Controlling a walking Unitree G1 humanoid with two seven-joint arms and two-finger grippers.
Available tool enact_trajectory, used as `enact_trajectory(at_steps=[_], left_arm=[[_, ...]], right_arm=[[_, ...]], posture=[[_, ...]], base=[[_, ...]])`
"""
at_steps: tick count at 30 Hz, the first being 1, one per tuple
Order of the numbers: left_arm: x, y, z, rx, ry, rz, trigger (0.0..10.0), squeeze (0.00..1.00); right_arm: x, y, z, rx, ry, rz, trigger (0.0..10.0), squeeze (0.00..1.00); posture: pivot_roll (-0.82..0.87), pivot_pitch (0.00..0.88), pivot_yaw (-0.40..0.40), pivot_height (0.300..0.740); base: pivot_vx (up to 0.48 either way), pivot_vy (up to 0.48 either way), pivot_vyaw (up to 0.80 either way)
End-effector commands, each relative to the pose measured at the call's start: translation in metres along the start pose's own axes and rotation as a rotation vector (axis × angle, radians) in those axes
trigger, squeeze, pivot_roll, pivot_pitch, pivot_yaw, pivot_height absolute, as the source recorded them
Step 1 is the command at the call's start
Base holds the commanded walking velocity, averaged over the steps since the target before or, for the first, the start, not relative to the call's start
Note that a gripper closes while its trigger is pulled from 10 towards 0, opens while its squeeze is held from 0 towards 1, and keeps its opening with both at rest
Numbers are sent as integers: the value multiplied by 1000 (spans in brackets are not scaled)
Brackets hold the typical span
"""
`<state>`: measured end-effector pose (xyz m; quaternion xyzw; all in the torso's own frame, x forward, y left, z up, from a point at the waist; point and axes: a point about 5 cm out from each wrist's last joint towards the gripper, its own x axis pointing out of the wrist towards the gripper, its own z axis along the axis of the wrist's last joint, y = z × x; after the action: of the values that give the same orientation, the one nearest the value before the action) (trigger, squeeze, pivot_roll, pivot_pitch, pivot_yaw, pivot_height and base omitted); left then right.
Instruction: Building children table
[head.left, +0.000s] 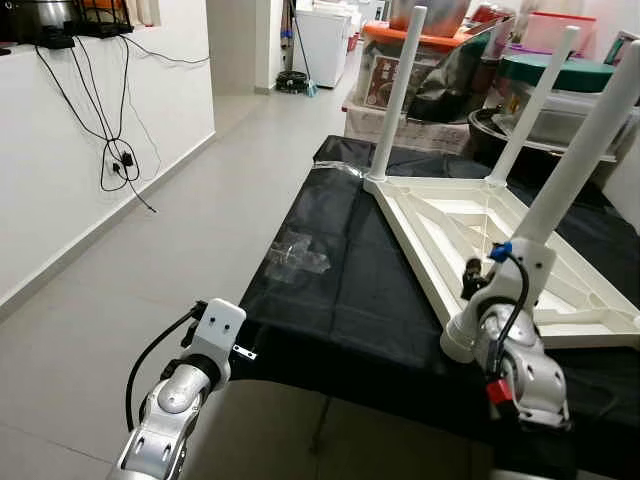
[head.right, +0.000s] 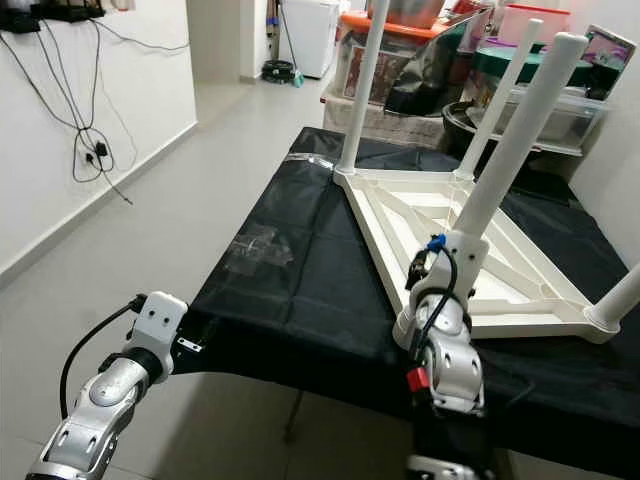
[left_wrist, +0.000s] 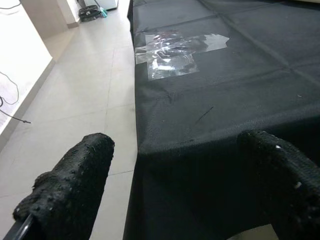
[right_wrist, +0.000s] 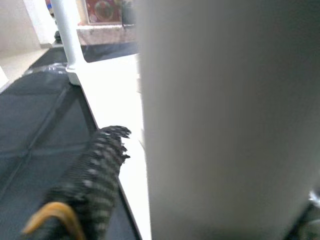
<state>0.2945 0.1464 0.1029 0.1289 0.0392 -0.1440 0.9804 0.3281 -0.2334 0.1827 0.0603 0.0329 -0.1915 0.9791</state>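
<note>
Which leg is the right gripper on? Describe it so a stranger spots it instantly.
Start at the black-covered table, where the white children's table lies upside down with legs pointing up. The leg stands at its near-left corner, closest to the robot. Only it has the right gripper at its base.

Head stereo pair: both eyes look forward and down from above the near edge of the black-covered table (head.left: 340, 300), taking in the upturned white children's table (head.right: 450, 240) and the floor beside it. Left wrist camera: sits low at the black-covered table's near corner, facing along its top toward clear tape (left_wrist: 175, 50). Right wrist camera: pressed very close to a white leg (right_wrist: 225, 120), blurred.
</note>
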Motion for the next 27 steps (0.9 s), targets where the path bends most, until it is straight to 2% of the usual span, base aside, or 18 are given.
enact_trajectory(at_steps=[1,2,3,7,8,9,10,12,13,14,15,17,18,19,20,23,24,27], left_arm=[[-1,-3,-5,2,21,-9,10000,0],[-1,-2,-5,3,22,-9,10000,0],[-2,-2,-5,4,23,-10,10000,0],[-2,-1,-5,8,23,-10,10000,0],[-2,-1,-5,10,22,-10,10000,0],[-2,-1,-5,10,22,-10,10000,0],[-1,-1,-5,10,21,-10,10000,0],[-1,-1,-4,12,19,-11,10000,0],[-1,-2,-4,14,18,-14,10000,0],[-1,-2,-4,14,18,-14,10000,0],[-1,-1,-4,15,17,-14,10000,0],[-1,-1,-4,15,17,-14,10000,0],[-1,-1,-4,15,17,-14,10000,0],[-2,0,-4,17,18,-14,10000,0],[-2,0,-4,17,18,-14,10000,0],[-2,0,-3,18,16,-15,10000,0],[-2,1,-2,18,14,-15,10000,0],[-2,1,-2,18,14,-15,10000,0]], right_arm=[[5,-6,2,14,8,46,10000,553],[9,-9,8,18,0,132,10000,0],[11,-11,14,18,-7,238,10000,0],[14,-24,15,-29,-4,364,10000,0],[15,-31,10,-74,12,382,1137,0],[15,-31,10,-74,12,382,1137,0],[15,-35,4,-103,39,425,0,0],[15,-40,-5,-141,64,448,0,0],[17,-43,-7,-118,58,371,0,0],[17,-43,-7,-118,58,371,0,0],[20,-50,-7,-93,55,237,0,0],[20,-50,-7,-93,55,237,0,0],[17,-61,-10,-34,46,-56,0,0],[10,-60,-12,-19,38,-158,0,0],[10,-60,-12,-19,38,-158,0,0],[-9,-47,-18,-21,20,-221,0,0],[-28,-27,-23,-38,2,-182,0,0],[-34,-20,-24,-41,-5,-165,0,0]], posture=[[112,0,-130,740],[113,0,-131,740],[114,0,-131,740],[116,0,-131,740],[118,0,-133,740],[118,0,-133,740],[118,0,-132,740],[117,0,-131,740],[118,0,-131,740],[118,0,-131,740],[121,0,-131,740],[121,0,-131,740],[123,0,-127,740],[124,0,-125,740],[124,0,-125,740],[128,0,-125,740],[129,0,-126,740],[128,0,-125,740]], base=[[0,0,0],[0,0,0],[0,0,0],[0,0,0],[0,0,0],[0,0,0],[0,0,0],[0,0,0],[0,0,0],[0,0,0],[0,0,0],[0,0,0],[0,0,0],[0,0,0],[0,0,0],[0,0,0],[0,0,0],[0,0,0]])
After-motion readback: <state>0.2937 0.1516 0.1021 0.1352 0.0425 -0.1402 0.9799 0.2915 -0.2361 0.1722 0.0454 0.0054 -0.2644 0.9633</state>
